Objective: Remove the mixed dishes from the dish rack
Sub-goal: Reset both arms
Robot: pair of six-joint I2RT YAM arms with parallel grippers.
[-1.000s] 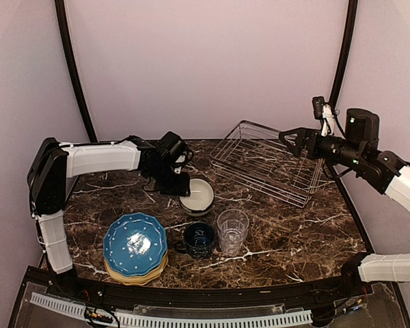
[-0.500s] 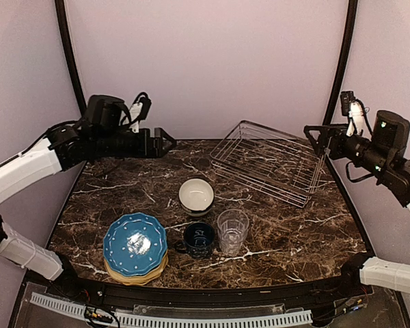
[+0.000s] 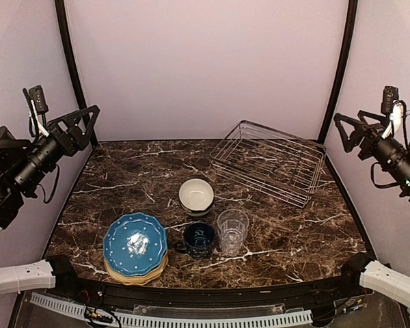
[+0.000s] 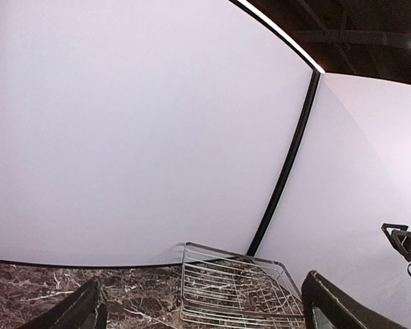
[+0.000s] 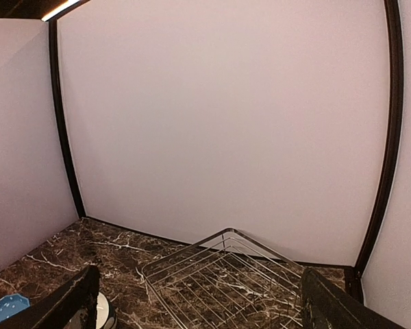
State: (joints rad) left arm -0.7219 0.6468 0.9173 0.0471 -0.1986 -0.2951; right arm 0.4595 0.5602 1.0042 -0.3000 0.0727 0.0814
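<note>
The dish rack (image 3: pixel 283 133), a silver wire basket, stands at the back right with nothing in it; it also shows in the left wrist view (image 4: pixel 219 247) and the right wrist view (image 5: pixel 185 250). On the marble stand a white bowl (image 3: pixel 196 196), a navy mug (image 3: pixel 199 239), a clear glass tumbler (image 3: pixel 232 231) and a blue dotted plate (image 3: pixel 134 244) stacked on a mustard plate (image 3: pixel 142 275). My left gripper (image 3: pixel 89 126) hangs open high by the left wall, holding nothing. My right gripper (image 3: pixel 342 133) hangs open high by the right wall, also holding nothing.
Dark marble tabletop (image 3: pixel 294 225) with pale walls on three sides and black corner posts (image 3: pixel 72 68). In the right wrist view the bowl (image 5: pixel 103 312) and the blue plate (image 5: pixel 3 308) show at lower left. Both arm bases sit at the near edge.
My left gripper let go of the white bowl, opened, and pulled up and back to the left wall. My right gripper drew back from the rack to the right wall.
</note>
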